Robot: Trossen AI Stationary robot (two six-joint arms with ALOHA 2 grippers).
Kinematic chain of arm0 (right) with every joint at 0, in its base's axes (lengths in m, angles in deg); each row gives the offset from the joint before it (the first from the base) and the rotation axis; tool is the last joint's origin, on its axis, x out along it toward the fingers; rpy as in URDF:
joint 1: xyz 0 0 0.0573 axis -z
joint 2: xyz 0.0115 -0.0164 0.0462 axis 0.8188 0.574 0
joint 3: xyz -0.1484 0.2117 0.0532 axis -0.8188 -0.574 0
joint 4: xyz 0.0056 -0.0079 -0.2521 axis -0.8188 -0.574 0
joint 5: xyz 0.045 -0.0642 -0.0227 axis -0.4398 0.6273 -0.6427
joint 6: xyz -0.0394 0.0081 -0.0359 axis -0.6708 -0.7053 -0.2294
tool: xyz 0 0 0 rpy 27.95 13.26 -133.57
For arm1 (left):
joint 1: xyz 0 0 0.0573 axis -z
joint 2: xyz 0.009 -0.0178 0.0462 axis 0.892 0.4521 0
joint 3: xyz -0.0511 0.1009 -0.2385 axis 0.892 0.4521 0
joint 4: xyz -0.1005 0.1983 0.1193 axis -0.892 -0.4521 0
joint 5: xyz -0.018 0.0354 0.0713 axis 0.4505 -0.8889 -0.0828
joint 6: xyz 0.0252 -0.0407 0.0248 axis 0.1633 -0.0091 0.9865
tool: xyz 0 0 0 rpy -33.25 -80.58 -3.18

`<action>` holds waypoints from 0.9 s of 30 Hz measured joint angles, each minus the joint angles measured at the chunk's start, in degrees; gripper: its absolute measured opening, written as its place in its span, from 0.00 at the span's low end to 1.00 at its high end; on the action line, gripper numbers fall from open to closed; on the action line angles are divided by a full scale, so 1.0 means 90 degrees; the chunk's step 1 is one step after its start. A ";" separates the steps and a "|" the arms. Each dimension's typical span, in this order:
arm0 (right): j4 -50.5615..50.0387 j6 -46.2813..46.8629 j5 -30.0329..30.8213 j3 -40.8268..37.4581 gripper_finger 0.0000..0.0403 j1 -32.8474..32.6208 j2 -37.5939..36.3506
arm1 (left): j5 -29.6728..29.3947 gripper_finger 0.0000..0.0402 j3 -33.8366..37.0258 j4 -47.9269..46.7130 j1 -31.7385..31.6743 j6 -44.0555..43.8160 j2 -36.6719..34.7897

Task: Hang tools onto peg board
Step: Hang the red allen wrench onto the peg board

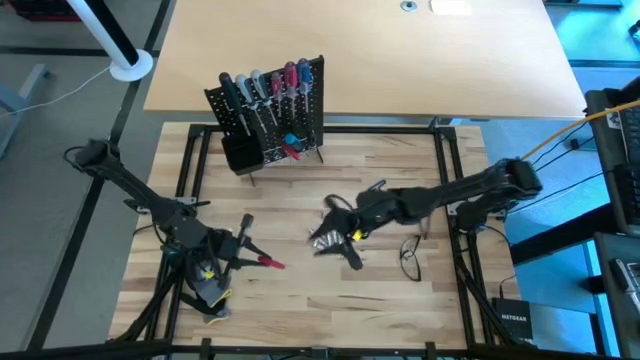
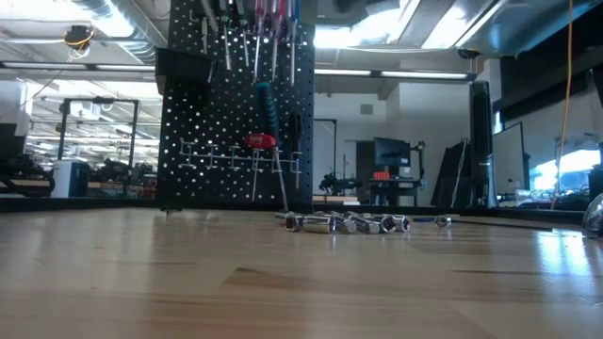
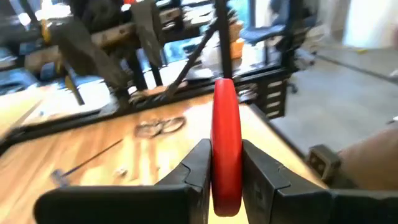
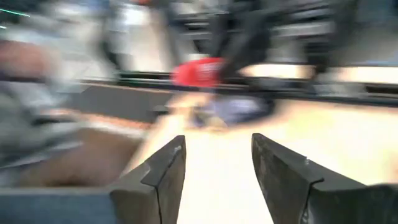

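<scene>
My left end effector is clamped on a red-handled tool; its two dark fingers press the red handle from both sides, and the handle stands out past their tips. From above, this end effector sits well in front of the peg board and toward the desk's left side, with the red handle pointing toward the middle of the desk. Under the arm lies a grey glove with yellow trim.

My right end effector has its fingers spread apart with nothing between them, only pale wood showing in the gap. From above it is in front of the peg board and a little to its right, well above the desk, over a heap of small silver metal bits. A pair of glasses lies on the wood just in front of that arm.

The peg board stands upright at the back of the butcher-block desk, already carrying a row of screwdrivers with black, grey, red and blue handles along its top, a black bin at its lower left corner, and a blue and a red tool hung lower down. Level across the desk, the silver bits lie in a row near the board's foot.

The desk is pale wood in strips, framed by black rails. Behind the peg board is a second, smooth pale tabletop. Beyond is an open workshop with ceiling ducts, shelving, monitors and bright windows.
</scene>
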 joint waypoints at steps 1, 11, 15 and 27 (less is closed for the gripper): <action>-0.0161 -0.0124 0.0743 0.0000 0.46 -0.0109 -0.0113 | -0.0141 0.12 -0.0001 -0.0157 0.0001 -0.0048 -0.0104; 0.0072 -0.0221 0.3800 0.0000 0.46 -0.0610 -0.0141 | -0.1119 0.13 0.0000 -0.0849 -0.0052 -0.0300 -0.0533; 0.0612 -0.0212 0.3706 0.0000 0.46 -0.0620 -0.0136 | -0.1148 0.13 0.0000 -0.0991 -0.0218 -0.0397 -0.0535; 0.1850 -0.0228 0.3152 0.0002 0.46 -0.0619 0.0867 | -0.1148 0.11 0.0000 -0.1279 -0.0292 -0.0431 -0.0536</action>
